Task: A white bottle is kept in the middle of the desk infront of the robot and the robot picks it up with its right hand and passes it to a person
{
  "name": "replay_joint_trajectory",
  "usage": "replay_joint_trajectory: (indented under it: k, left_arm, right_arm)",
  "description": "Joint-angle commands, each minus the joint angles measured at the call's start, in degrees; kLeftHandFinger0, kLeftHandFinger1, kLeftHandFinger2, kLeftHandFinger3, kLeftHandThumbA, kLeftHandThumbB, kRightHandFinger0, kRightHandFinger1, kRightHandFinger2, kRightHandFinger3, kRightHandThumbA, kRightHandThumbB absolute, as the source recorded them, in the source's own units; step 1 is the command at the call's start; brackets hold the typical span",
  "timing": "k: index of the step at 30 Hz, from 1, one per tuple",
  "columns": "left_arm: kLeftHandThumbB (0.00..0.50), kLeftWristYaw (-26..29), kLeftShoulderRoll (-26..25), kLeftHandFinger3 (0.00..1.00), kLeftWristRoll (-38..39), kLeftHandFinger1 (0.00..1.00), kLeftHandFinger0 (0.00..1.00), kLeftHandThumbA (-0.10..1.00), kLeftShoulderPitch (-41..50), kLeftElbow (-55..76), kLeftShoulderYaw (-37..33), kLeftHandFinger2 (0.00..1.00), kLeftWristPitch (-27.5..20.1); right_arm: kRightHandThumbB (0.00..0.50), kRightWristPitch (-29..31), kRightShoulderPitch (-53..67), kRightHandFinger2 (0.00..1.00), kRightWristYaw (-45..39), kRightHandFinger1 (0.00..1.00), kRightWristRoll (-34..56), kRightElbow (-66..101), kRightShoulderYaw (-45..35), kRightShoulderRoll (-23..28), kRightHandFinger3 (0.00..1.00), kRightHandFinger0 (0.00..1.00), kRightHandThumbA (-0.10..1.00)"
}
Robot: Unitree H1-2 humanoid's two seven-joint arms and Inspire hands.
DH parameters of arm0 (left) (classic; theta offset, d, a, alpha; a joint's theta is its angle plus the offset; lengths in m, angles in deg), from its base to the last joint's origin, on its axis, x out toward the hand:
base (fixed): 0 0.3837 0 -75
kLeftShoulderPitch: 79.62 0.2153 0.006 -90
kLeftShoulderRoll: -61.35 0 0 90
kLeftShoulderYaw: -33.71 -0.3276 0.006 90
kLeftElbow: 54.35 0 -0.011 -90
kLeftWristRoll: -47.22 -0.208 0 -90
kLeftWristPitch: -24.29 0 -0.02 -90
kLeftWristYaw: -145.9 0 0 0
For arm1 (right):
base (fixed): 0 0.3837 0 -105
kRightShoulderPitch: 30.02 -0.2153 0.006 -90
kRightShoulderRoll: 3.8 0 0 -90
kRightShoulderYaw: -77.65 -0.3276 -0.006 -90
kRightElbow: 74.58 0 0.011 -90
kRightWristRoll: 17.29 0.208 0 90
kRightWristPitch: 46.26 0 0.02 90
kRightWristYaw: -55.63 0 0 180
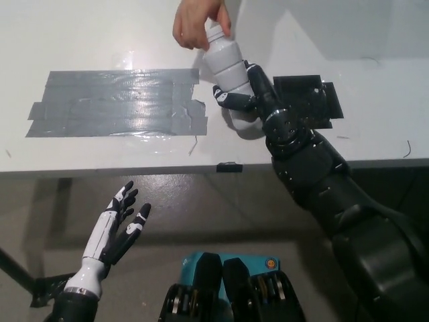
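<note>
bottle [226, 64]: white, with ribbed bands round its body
right hand [251, 94]: black
left hand [119, 225]: white with black parts
desk [100, 40]: pale grey-white
tape patch [114, 102]: shiny grey strips
mat [310, 100]: black
person's hand [196, 21]: no pattern to tell
floor [221, 215]: dull brown-grey

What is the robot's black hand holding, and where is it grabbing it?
The right hand holds the white bottle around its lower body. A person's hand grips the bottle's top. The left hand holds nothing, open below the desk edge.
</note>
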Motion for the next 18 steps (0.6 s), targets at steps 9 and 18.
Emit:
replay_joint_trajectory:
  k: [9, 18]
  left_arm:
    - [0.0, -0.42, -0.84, 1.0, -0.36, 1.0, 1.0, 0.68, -0.72, 1.62, 0.19, 1.0, -0.14]
    - [0.0, -0.28, -0.67, 1.0, -0.5, 1.0, 1.0, 0.69, -1.06, 1.25, 0.04, 1.0, -0.12]
  right_arm:
    - [0.5, 6.44, -2.68, 1.0, -6.07, 1.0, 1.83, 2.57, -1.63, 1.04, 1.0, 1.0, 0.75]
    - [0.5, 6.74, 0.11, 1.0, -12.08, 1.0, 2.99, 9.85, -2.15, 2.22, 1.0, 1.0, 0.83]
